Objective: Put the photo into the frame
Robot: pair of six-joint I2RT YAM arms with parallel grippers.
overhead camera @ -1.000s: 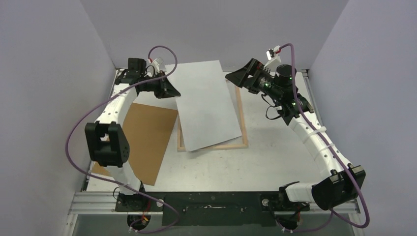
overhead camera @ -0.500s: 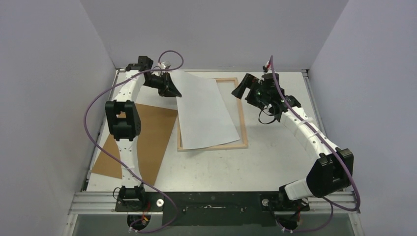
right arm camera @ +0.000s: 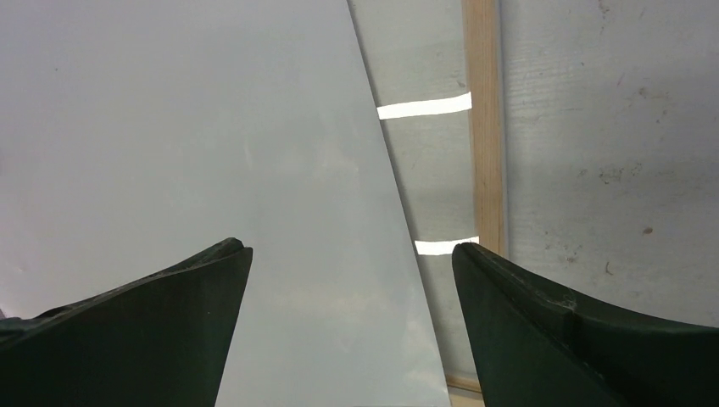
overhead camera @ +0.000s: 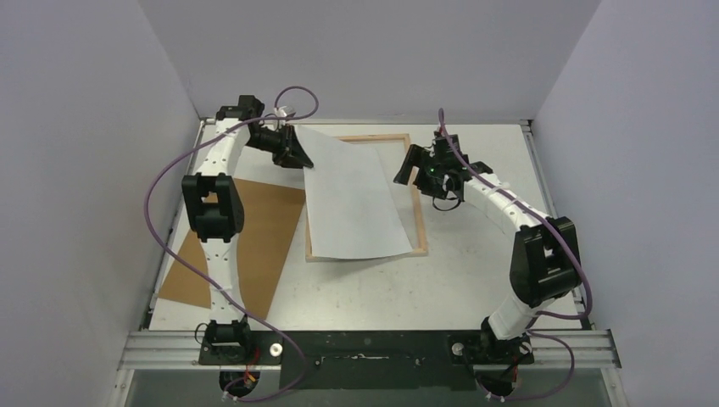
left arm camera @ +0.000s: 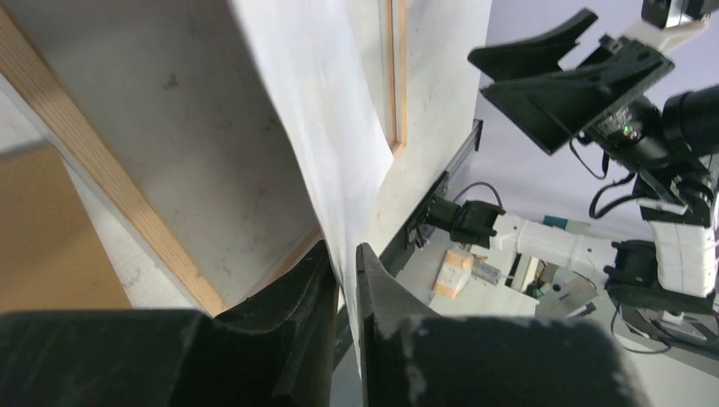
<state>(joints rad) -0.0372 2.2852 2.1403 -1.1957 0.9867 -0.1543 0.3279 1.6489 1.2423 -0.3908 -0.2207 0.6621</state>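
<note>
The photo (overhead camera: 352, 197) shows only its plain white back. It lies slanted over the frame (overhead camera: 416, 212), which rests with its pale wood back up. My left gripper (overhead camera: 298, 155) is shut on the photo's far left corner and holds that corner lifted; in the left wrist view the sheet (left arm camera: 322, 102) runs between the fingers (left arm camera: 292, 297). My right gripper (overhead camera: 405, 165) is open and empty, hovering over the photo's right edge; the right wrist view shows the white sheet (right arm camera: 195, 170) and the frame's wood rail (right arm camera: 482, 127) between its open fingers (right arm camera: 509, 305).
The brown backing board (overhead camera: 246, 242) lies flat left of the frame, partly under my left arm. White walls close in the table at the back and sides. The arm bases sit on a metal rail (overhead camera: 373, 348) at the near edge.
My right gripper has come down toward the photo's right edge. My left arm has swung, lowering the photo so it lies closer inside the frame's outline.
</note>
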